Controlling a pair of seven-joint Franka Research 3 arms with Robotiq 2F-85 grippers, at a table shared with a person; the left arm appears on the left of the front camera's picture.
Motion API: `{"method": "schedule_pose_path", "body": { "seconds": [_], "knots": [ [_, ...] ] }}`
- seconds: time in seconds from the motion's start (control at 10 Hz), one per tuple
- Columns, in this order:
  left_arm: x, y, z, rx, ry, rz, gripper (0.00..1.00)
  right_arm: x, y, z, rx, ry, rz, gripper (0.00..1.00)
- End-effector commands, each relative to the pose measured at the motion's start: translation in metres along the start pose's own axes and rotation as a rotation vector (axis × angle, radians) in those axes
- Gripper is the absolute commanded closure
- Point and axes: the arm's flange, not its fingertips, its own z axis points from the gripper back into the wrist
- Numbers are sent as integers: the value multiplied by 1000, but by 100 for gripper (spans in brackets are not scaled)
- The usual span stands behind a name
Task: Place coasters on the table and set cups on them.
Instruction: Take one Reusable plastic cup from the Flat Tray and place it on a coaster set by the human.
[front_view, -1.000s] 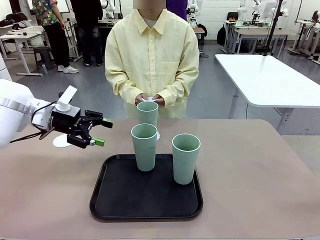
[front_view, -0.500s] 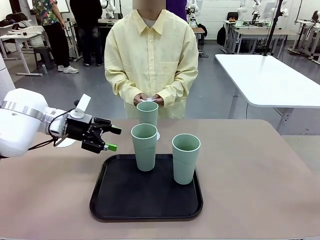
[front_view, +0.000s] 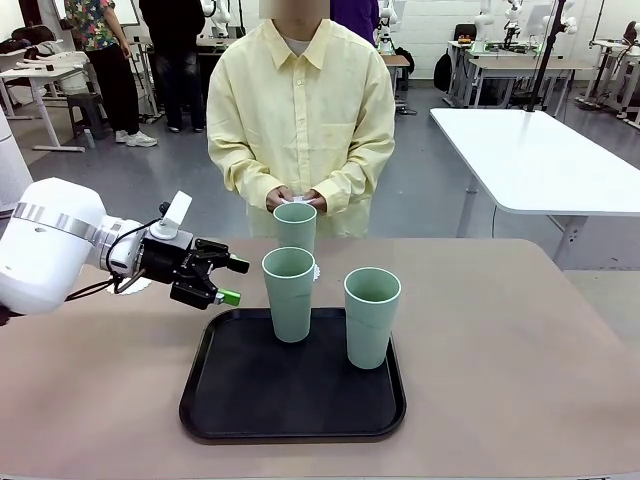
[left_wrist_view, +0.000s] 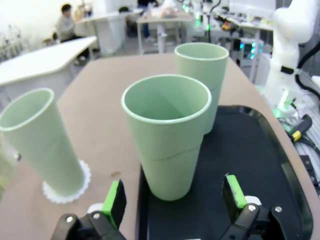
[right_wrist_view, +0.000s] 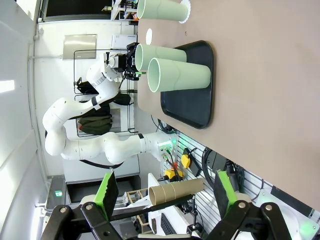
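Observation:
Two sage-green cups stand on the black tray (front_view: 292, 395): the middle cup (front_view: 289, 293) (left_wrist_view: 167, 135) and the right cup (front_view: 372, 316) (left_wrist_view: 201, 75). A third cup (front_view: 296, 225) (left_wrist_view: 42, 140) stands behind the tray on a white lacy coaster (left_wrist_view: 67, 192). My left gripper (front_view: 236, 281) (left_wrist_view: 174, 200) is open, just left of the middle cup, its green pads (left_wrist_view: 115, 202) above the table and still short of the cup. A second coaster (right_wrist_view: 148, 35) lies on the table (front_view: 500, 330), mostly hidden behind my left arm. The person's hands (front_view: 297, 199) hold something small and white. My right gripper (right_wrist_view: 166, 195) is open and holds nothing.
The person stands at the far edge, right behind the back cup. A white-topped table (front_view: 540, 150) stands to the back right. The beige tabletop right of the tray is bare. The right wrist view looks along the table from far off.
My left gripper has moved right, from over the left coaster to close beside the middle cup. The cups and the person's hands have stayed put.

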Motion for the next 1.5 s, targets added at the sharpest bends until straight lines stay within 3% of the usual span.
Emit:
{"method": "schedule_pose_path", "body": {
  "seconds": [0.0, 0.7, 1.4],
  "knots": [
    [-4, -1, -1, 0, 1, -16, 0, 0, 0, 1, 11, -1, 7, 0],
    [-20, 1, -24, -38, -33, -4, 0, 0, 0, 1, 11, -1, 7, 0],
    [-28, 30, -44, -33, -74, -15, 0, 0, 0, 1, 11, -1, 7, 0]
  ]
}}
